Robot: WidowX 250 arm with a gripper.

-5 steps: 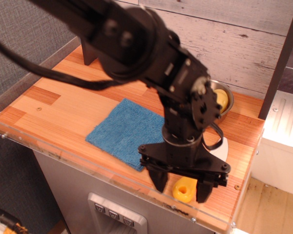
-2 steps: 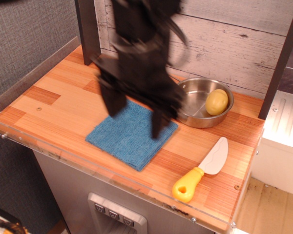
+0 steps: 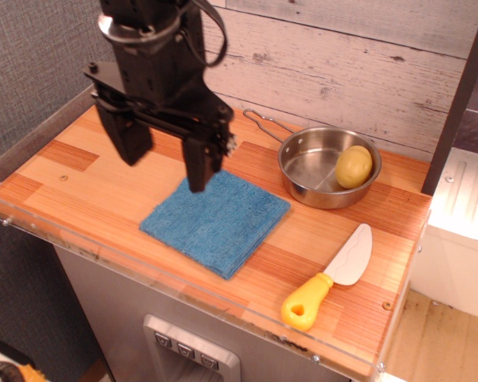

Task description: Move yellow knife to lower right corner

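The yellow knife point(image 3: 328, 278) lies flat near the lower right corner point(image 3: 374, 334) of the striped wooden countertop. Its yellow handle points toward the front edge and its white blade points back and right. My gripper point(image 3: 166, 163) hangs open and empty well up and to the left, above the back left part of the blue cloth point(image 3: 216, 220). Its two black fingers point(image 3: 200, 159) stand wide apart. It is far from the knife.
A steel pan point(image 3: 317, 169) with a yellowish potato point(image 3: 354, 165) in it stands at the back right. A dark post point(image 3: 459, 95) rises at the right. The clear acrylic strip point(image 3: 183, 290) runs along the front edge.
The gripper has let go of the knife, risen and swung back to the left. The knife stays at the front right of the counter.
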